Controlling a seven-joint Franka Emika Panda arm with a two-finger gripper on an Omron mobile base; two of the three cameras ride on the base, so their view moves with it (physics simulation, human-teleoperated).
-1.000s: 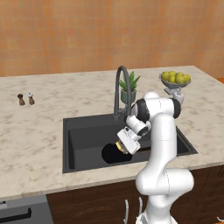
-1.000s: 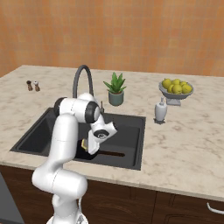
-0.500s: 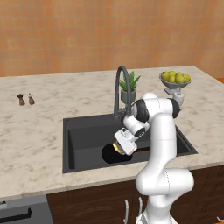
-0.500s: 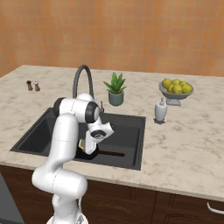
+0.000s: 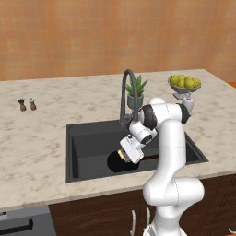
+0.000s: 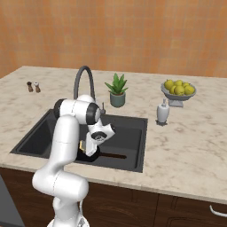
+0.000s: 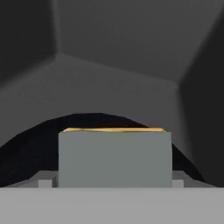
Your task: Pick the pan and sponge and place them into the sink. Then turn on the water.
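On the counter (image 5: 41, 138) at far left stand two small shakers (image 5: 26, 104), well apart from everything else. The sink (image 5: 87, 138) holds the black pan (image 5: 116, 162) on its floor, its brown handle (image 6: 116, 156) showing in the right base view. The hand (image 5: 125, 156) reaches down into the basin just over the pan, with the yellow sponge (image 5: 122, 154) at its tip. In the hand view the sponge (image 7: 114, 157) sits close before the camera, above the pan (image 7: 26, 151). The fingertips are closed on either side of the sponge, so the hand still grips it. The faucet (image 5: 126, 94) arches behind; a plant (image 5: 136, 92) and fruit bowl (image 5: 184, 85) stand to the right.
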